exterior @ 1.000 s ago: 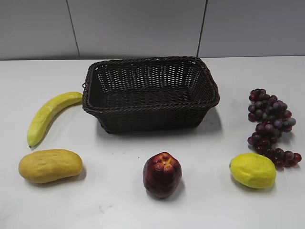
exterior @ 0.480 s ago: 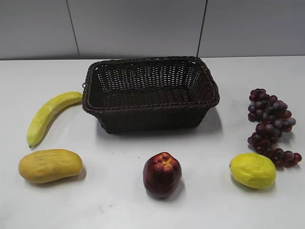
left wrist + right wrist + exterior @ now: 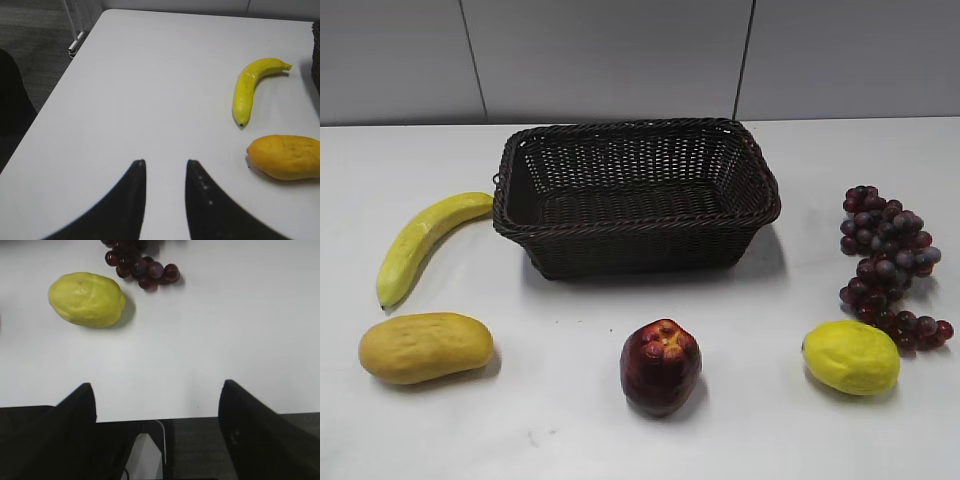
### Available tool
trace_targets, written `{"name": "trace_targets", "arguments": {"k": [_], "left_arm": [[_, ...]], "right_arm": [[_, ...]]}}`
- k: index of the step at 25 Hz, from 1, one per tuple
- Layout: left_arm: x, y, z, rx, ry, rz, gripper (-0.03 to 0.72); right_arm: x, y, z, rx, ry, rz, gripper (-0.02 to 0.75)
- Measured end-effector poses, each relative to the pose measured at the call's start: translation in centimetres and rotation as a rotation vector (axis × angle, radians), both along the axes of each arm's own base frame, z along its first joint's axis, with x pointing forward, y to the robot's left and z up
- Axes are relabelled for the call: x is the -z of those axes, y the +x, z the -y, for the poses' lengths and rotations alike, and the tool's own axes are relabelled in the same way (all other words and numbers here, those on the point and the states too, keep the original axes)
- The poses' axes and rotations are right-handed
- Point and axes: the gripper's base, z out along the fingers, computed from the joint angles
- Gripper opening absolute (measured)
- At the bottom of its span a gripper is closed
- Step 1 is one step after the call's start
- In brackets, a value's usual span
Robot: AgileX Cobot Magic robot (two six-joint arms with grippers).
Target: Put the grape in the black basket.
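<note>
Over on the right edge of the table, ahead and a bit left of the right gripper (image 3: 156, 410), sits the grape (image 3: 890, 265), a long bunch lying flat on the white table (image 3: 570, 420) with its near tip just beside the lemon (image 3: 86, 299). That gripper's jaws are spread wide with nothing between them, moving and getting lower near the table's edge. The left gripper (image 3: 165, 172) has its jaws only a little apart, also holding nothing, with the banana (image 3: 252, 87) and the mango (image 3: 286, 157) off ahead to its right.

So I'd say the job has only just started: the black basket (image 3: 635, 230) has nothing in it and stands well apart from the grape, with an apple (image 3: 660, 365) in front of it. The next move is probably the right arm reaching forward and left, coming down over the middle of the bunch and steering clear of the lemon.

No brands, labels or writing anywhere that I can spot.
</note>
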Motion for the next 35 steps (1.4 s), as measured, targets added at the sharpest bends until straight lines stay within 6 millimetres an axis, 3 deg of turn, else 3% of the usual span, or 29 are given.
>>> {"name": "trace_targets", "arguments": {"k": [5,13,20,24,29,35], "left_arm": [[0.0,0.0,0.0,0.000,0.000,0.000,0.217],[0.0,0.0,0.0,0.000,0.000,0.000,0.217],[0.0,0.0,0.0,0.000,0.000,0.000,0.217],[0.0,0.0,0.0,0.000,0.000,0.000,0.217],[0.0,0.0,0.0,0.000,0.000,0.000,0.217],[0.0,0.0,0.0,0.000,0.000,0.000,0.217]], "right_arm": [[0.7,4.4,-0.3,0.013,0.015,-0.104,0.573],[2.3,12.4,-0.7,0.061,0.034,-0.132,0.573],[5.9,19.0,-0.9,0.114,0.044,-0.144,0.615],[9.2,22.0,-1.0,0.120,0.033,-0.202,0.629],[13.0,25.1,-0.9,0.137,0.008,-0.279,0.633],[15.2,27.8,-1.0,0.146,0.003,-0.298,0.633]]}}
